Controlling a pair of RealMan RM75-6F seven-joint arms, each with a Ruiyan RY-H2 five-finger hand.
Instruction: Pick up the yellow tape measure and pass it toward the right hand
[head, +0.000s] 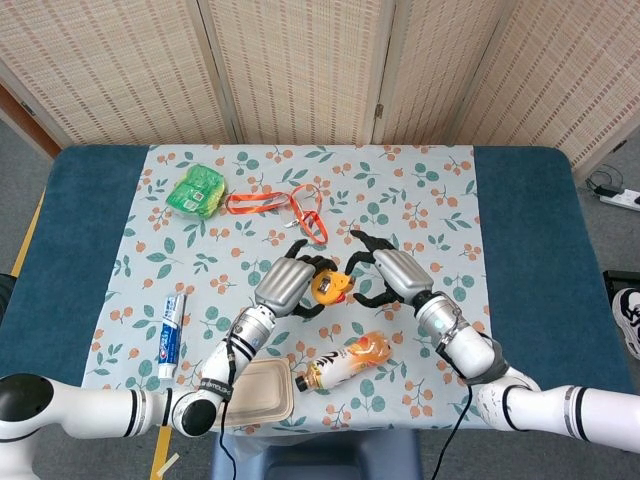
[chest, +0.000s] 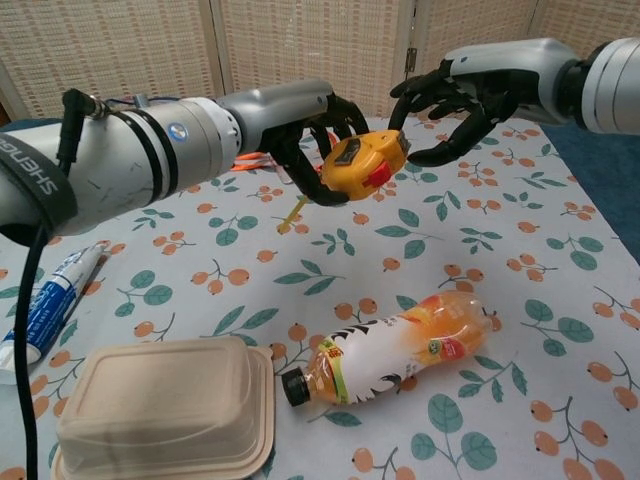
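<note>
- The left hand (chest: 315, 135) grips the yellow tape measure (chest: 363, 163) in the air, above the worktop (chest: 600, 300) beyond the juice bottle (chest: 395, 347).
- The right hand (chest: 462, 100) is spread, holding nothing, with fingertips beside the tape measure.
- To do this well: keep the left grip firm until the right fingers wrap the case.

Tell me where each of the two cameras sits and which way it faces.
Head view: high above, looking down at the floral-clothed table; both arms show from below.
Chest view: low at the table's near edge, looking across; forearms enter from the sides.
Shared: left robot hand holding the yellow tape measure beside the right robot hand.
</note>
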